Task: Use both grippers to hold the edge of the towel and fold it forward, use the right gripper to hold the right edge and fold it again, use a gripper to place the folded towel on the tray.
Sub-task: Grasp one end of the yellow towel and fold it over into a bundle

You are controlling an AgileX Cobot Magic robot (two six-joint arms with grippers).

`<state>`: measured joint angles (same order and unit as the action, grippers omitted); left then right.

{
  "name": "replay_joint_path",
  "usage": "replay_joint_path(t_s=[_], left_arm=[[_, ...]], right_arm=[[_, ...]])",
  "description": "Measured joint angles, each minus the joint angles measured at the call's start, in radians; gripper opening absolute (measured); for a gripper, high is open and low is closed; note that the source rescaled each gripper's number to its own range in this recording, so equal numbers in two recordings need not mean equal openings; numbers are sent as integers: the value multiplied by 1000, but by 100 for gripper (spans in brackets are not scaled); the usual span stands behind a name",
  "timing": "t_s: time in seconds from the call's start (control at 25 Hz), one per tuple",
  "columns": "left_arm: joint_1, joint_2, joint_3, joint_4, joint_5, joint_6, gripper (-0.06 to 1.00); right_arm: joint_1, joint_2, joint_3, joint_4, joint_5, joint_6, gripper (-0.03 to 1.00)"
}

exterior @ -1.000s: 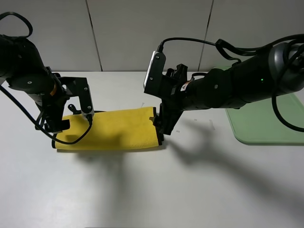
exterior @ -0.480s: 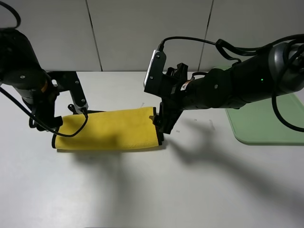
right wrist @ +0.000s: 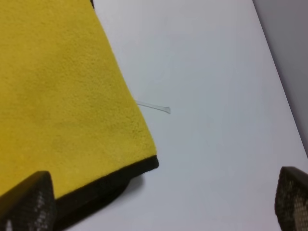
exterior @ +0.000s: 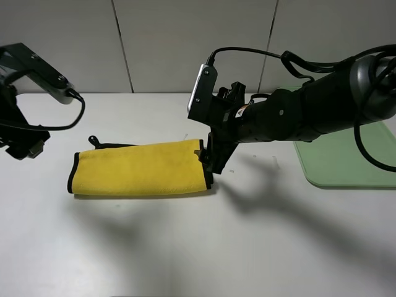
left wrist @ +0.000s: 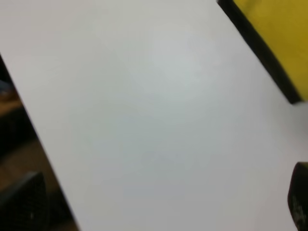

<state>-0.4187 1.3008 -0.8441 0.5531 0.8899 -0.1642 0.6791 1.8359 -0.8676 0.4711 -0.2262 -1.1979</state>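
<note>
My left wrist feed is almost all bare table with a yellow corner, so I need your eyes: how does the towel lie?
Observer: The towel lies flat as a long folded strip, left of the middle of the table.
Operator: Where is the right gripper?
Observer: The right gripper is at the strip's right end, jaws open, one fingertip over the cloth, the other over bare table.
Operator: And the tray?
Observer: The tray sits at the table's right edge, apart from the towel.

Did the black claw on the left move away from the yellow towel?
Yes. The left black two-finger gripper pulled back leftward, off the bright yellow fluffy towel, which stayed put.
</note>
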Motion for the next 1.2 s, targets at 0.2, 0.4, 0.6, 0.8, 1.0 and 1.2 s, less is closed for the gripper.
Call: replay_joint_path(t_s=[0.2, 0.4, 0.6, 0.8, 1.0, 1.2], left_arm=[[0, -206, 0, -205, 93, -2, 100], [0, -426, 19, -389, 101, 82, 100], [0, -668, 128, -514, 102, 176, 100], [0, -910, 261, -553, 106, 202, 100], [0, -1087, 329, -553, 138, 203, 100], [0, -1133, 348, -553, 158, 204, 100]], right_arm=[[0, 0, 0, 2, -1, 0, 100], [0, 0, 0, 38, -1, 0, 100], [0, 0, 0, 51, -2, 0, 100], [0, 0, 0, 52, -2, 0, 100], [0, 0, 0, 52, -3, 0, 100], [0, 0, 0, 53, -3, 0, 100]])
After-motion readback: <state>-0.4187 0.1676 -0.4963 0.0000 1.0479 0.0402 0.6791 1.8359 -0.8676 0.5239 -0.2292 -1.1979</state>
